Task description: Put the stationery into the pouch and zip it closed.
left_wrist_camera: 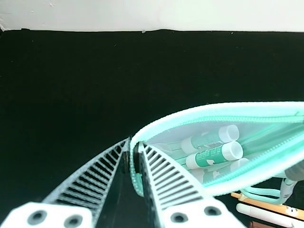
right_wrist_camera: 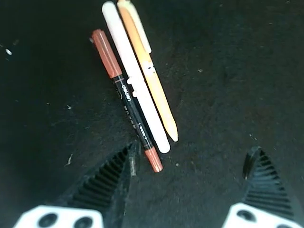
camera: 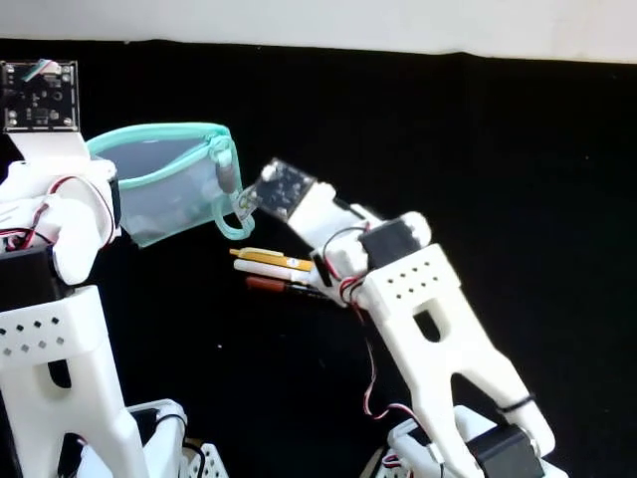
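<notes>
Three pens (camera: 274, 269) lay side by side on the black table (camera: 498, 149), just under the front of the right arm (camera: 398, 279). To their left the teal pouch (camera: 169, 189) stood on the table at the end of the left arm (camera: 70, 219), its zip open.

From the left wrist, the left gripper (left_wrist_camera: 134, 145) was clamped on the pouch's rim at one end. Inside the pouch lay several white-capped tubes (left_wrist_camera: 213, 154) with green labels.

From the right wrist, the right gripper (right_wrist_camera: 190, 156) stood wide apart and held nothing. The brown-capped black pen (right_wrist_camera: 127, 102), white pen (right_wrist_camera: 135, 78) and orange pen (right_wrist_camera: 152, 76) lay touching, just ahead of its fingers, nearer one of them.
</notes>
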Action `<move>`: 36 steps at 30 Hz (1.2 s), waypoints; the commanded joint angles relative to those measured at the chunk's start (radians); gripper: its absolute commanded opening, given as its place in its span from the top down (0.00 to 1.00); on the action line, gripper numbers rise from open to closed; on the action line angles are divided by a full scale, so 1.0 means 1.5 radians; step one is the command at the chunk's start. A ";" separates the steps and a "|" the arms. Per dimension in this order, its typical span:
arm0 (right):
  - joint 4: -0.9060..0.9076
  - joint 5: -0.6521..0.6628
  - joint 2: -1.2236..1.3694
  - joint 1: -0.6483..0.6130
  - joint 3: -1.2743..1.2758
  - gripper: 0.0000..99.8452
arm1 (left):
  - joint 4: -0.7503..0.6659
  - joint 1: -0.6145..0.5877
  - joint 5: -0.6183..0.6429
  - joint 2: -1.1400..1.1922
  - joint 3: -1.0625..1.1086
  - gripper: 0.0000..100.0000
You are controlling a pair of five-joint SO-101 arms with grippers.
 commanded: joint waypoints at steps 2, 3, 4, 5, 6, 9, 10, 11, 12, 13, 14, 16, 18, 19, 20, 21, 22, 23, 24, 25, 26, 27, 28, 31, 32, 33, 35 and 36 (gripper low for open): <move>-0.102 0.045 -0.021 0.006 0.076 0.66 | 0.002 0.001 0.024 0.011 -0.016 0.99; -0.124 0.048 -0.021 0.006 0.093 0.66 | 0.002 0.001 0.031 0.011 -0.020 0.99; -0.146 0.047 -0.020 0.006 0.109 0.66 | 0.002 0.001 0.042 0.011 -0.023 0.99; -0.166 0.047 -0.020 0.006 0.125 0.66 | 0.003 -0.001 0.048 0.011 -0.023 0.99; -0.188 0.047 -0.020 0.006 0.142 0.66 | 0.003 -0.001 0.052 0.011 -0.023 0.99; -0.259 0.048 -0.019 0.005 0.190 0.66 | 0.003 -0.001 0.061 0.028 -0.023 0.99; -0.284 0.048 -0.019 0.005 0.206 0.66 | 0.003 -0.001 0.066 0.040 -0.024 0.99; -0.308 0.048 -0.019 0.005 0.220 0.66 | 0.003 -0.004 0.073 0.055 -0.024 0.99; -0.332 0.048 -0.019 -0.001 0.235 0.66 | 0.001 -0.009 0.079 0.069 -0.024 0.99; -0.351 0.048 -0.019 -0.005 0.248 0.66 | -0.001 -0.010 0.080 0.082 -0.024 0.99; -0.371 0.048 -0.018 -0.012 0.261 0.66 | -0.001 -0.011 0.081 0.095 -0.026 0.99; -0.408 0.048 -0.017 -0.029 0.285 0.66 | 0.003 -0.011 0.081 0.114 -0.041 0.99; -0.449 0.048 -0.017 -0.043 0.302 0.66 | 0.003 -0.011 0.081 0.125 -0.057 0.99; -0.469 0.048 -0.016 -0.048 0.308 0.66 | 0.005 -0.011 0.081 0.127 -0.062 0.99; -0.489 0.048 -0.014 -0.051 0.315 0.66 | 0.011 -0.011 0.081 0.130 -0.065 0.99; -0.504 0.048 -0.007 -0.056 0.318 0.66 | 0.017 -0.011 0.081 0.132 -0.069 0.99; -0.517 0.048 0.005 -0.062 0.318 0.66 | 0.019 -0.011 0.081 0.132 -0.070 0.99; -0.527 0.048 0.019 -0.067 0.317 0.66 | 0.019 -0.011 0.081 0.132 -0.070 0.99; -0.538 0.050 0.033 -0.073 0.316 0.66 | 0.020 -0.011 0.080 0.132 -0.071 0.99; -0.547 0.062 0.049 -0.079 0.315 0.66 | 0.021 -0.011 0.080 0.132 -0.071 0.99; -0.557 0.083 0.063 -0.085 0.315 0.66 | 0.021 -0.011 0.080 0.132 -0.071 0.99; -0.567 0.100 0.076 -0.090 0.315 0.66 | 0.021 -0.011 0.080 0.132 -0.071 0.99; -0.577 0.111 0.088 -0.093 0.315 0.66 | 0.021 -0.011 0.080 0.132 -0.071 0.99; -0.619 0.118 0.121 -0.095 0.314 0.66 | 0.021 -0.011 0.080 0.132 -0.071 0.99; -0.640 0.118 0.131 -0.094 0.314 0.66 | 0.021 -0.011 0.080 0.132 -0.071 0.99; -0.657 0.119 0.143 -0.094 0.314 0.66 | 0.021 -0.011 0.080 0.132 -0.071 0.99; -0.686 0.119 0.165 -0.094 0.312 0.66 | 0.021 -0.011 0.080 0.132 -0.071 0.99; -0.696 0.119 0.178 -0.094 0.306 0.66 | 0.021 -0.011 0.080 0.132 -0.071 0.99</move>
